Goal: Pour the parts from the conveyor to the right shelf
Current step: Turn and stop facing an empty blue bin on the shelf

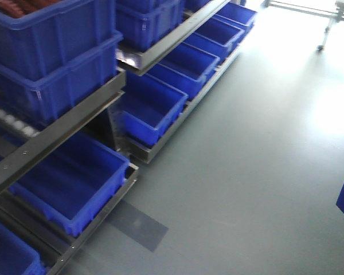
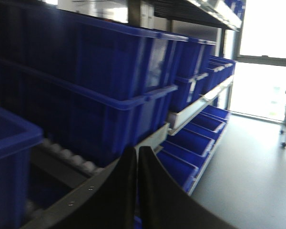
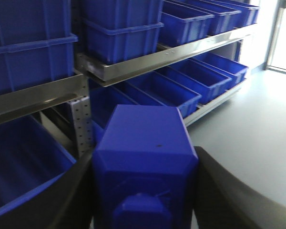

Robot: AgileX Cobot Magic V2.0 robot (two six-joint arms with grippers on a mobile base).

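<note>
Front view: I see the right shelf (image 1: pixel 57 134) filling the left side, blue bins (image 1: pixel 74 177) on its tiers and grey floor (image 1: pixel 246 172) to the right.

Left wrist: my left gripper (image 2: pixel 137 186) has its fingers pressed together and faces the shelf.

Right wrist: my right gripper (image 3: pixel 145 191) is clamped on the blue block (image 3: pixel 143 143), in front of the lower bins.

— Where do we find our left gripper (image 2: pixel 137 150)?
— At the bottom centre of its wrist view. We see two dark curved fingers (image 2: pixel 114 191) pressed tip to tip, with nothing between them.
— And our right gripper (image 3: pixel 144 160)?
— Low in its own wrist view (fingers at lower left and lower right). We see it clamped on the blue block (image 3: pixel 145 138), one finger against each side.
</note>
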